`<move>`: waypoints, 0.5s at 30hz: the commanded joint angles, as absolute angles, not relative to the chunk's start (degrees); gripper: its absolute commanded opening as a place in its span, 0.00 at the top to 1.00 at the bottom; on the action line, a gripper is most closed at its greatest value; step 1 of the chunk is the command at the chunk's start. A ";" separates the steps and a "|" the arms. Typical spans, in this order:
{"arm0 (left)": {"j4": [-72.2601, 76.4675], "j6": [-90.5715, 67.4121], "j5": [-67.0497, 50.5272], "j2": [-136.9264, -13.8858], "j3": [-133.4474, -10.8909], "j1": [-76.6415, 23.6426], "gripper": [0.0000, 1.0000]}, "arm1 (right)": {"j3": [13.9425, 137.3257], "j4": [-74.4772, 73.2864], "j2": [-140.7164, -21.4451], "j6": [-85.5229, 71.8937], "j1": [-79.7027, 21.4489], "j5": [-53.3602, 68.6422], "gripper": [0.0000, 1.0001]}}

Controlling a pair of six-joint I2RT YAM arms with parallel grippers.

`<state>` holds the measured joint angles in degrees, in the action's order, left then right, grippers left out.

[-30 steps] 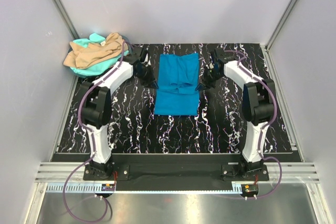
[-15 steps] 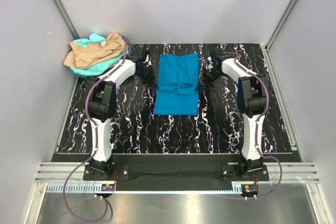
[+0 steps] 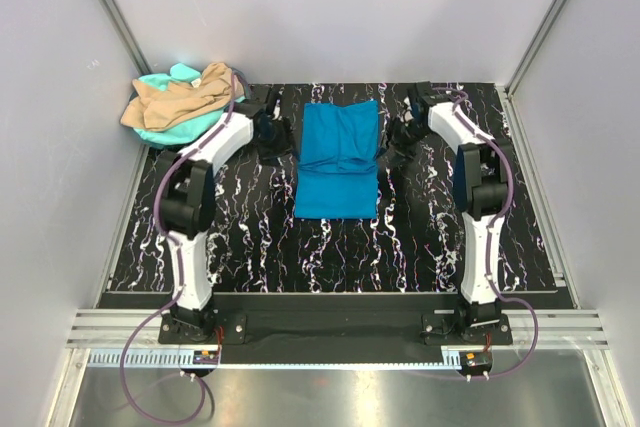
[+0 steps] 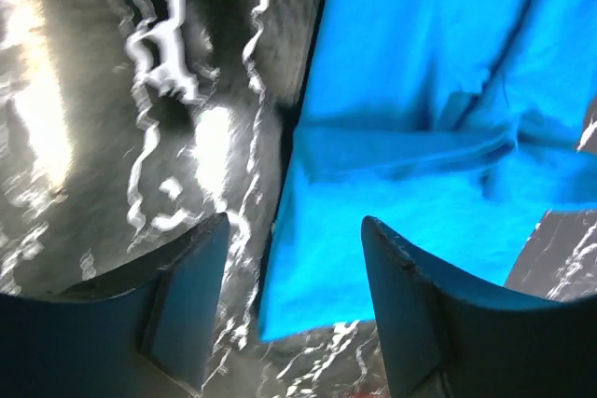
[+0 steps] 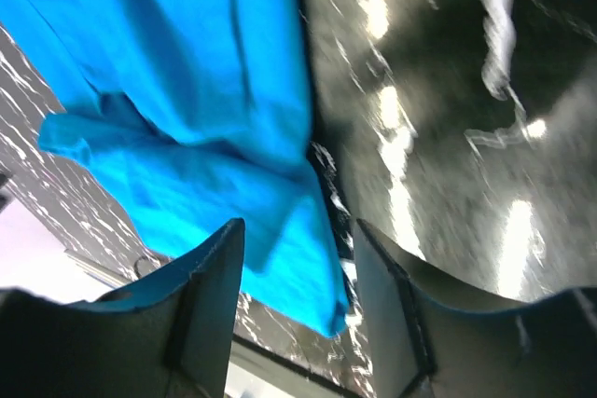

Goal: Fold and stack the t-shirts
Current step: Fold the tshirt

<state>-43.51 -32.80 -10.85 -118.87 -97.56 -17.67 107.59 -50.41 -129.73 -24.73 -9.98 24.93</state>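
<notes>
A bright blue t-shirt (image 3: pixel 338 159) lies folded into a long strip on the black marbled table (image 3: pixel 250 237), at the far middle. My left gripper (image 3: pixel 276 137) hangs open just off its left edge, nothing between the fingers; in the left wrist view the blue t-shirt (image 4: pixel 420 109) lies below the open left gripper (image 4: pixel 294 230). My right gripper (image 3: pixel 399 133) stands open off the cloth's right edge; the right wrist view shows the blue t-shirt (image 5: pixel 187 109) under the open right gripper (image 5: pixel 298 235). A tan-beige t-shirt (image 3: pixel 180 95) lies crumpled on a mint-turquoise one (image 3: pixel 178 130).
The crumpled pile sits at the table's far left corner, against the left wall. Grey walls with metal frame posts close in the table on three sides. Both arms stretch from their bases at the near edge to the far half.
Both grippers have opened and let go of the blue t-shirt's side edges. The raised folds have dropped flat, and both grippers have drawn slightly outward from the cloth.
</notes>
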 commanded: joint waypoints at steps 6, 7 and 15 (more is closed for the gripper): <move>-33.14 -32.25 -13.35 -105.72 -85.96 -24.95 0.68 | 90.01 -41.32 -113.22 -26.71 -10.98 24.78 0.53; -31.39 -32.52 -15.97 -106.34 -85.70 -25.57 0.71 | 88.96 -39.48 -113.03 -26.89 -11.33 25.22 0.66; -26.81 -34.18 -19.25 -112.41 -84.82 -27.95 0.77 | 84.73 -31.57 -115.40 -34.08 -14.76 26.46 0.96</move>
